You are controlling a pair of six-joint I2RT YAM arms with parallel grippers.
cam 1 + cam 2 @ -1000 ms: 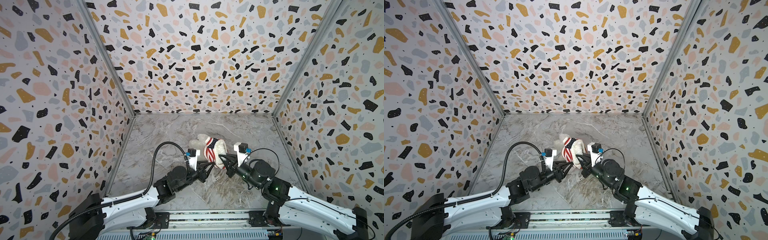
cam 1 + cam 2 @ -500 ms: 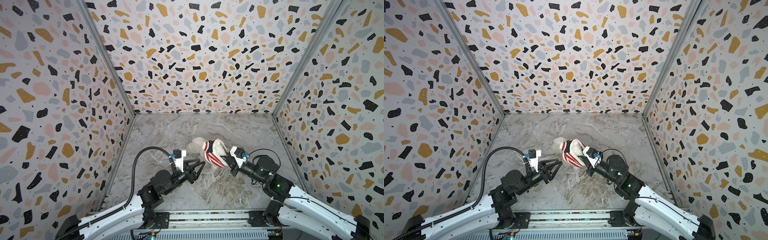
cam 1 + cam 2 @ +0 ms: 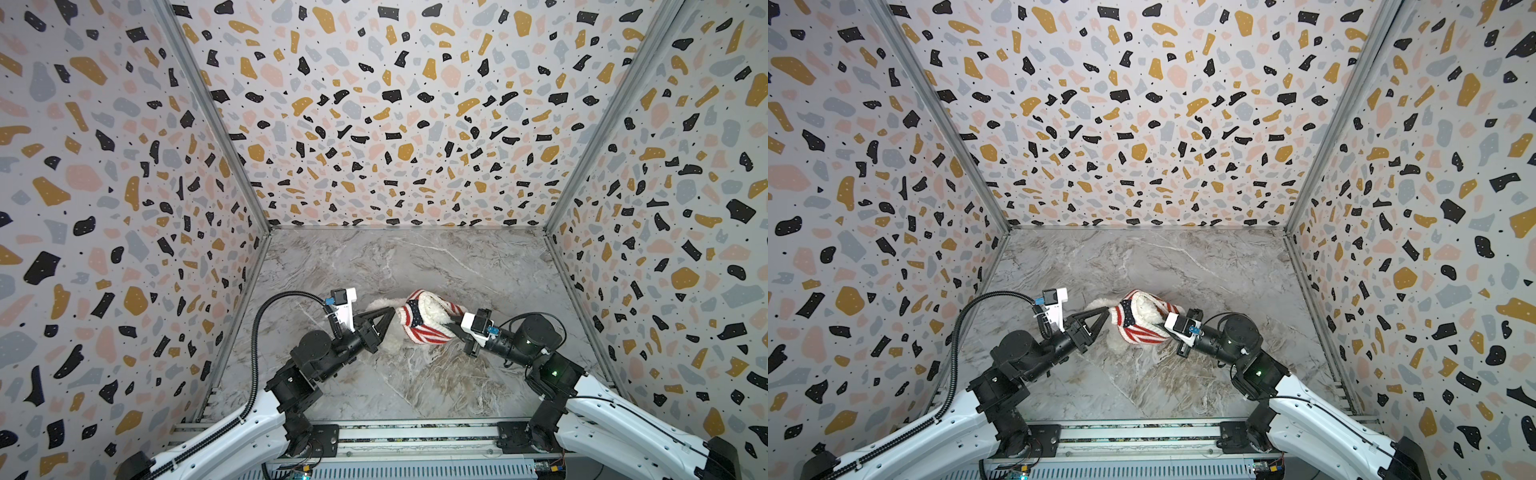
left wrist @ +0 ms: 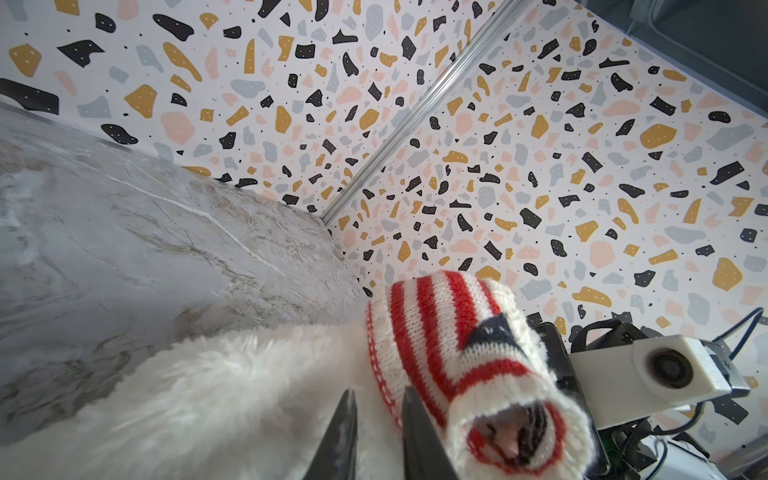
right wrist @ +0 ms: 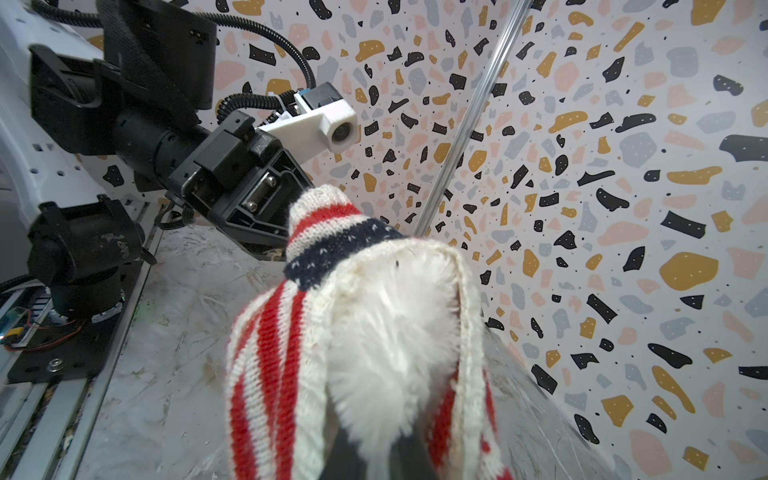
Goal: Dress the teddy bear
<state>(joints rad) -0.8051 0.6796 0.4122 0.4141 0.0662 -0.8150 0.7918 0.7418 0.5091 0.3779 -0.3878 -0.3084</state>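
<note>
Bear (image 4: 208,395) fluffy white; sweater (image 4: 436,332) striped knit, seemingly tubular.

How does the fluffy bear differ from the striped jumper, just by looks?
The teddy bear is plain white, long-furred; the sweater is flat knit, red-and-white striped with a navy patch. The bear stretches well beyond the sweater, which is a short tube bunched around part of it. The bear's fur fills the sweater's wide opening, yet its sleeve looks empty. Both look soft and partly white.
</note>
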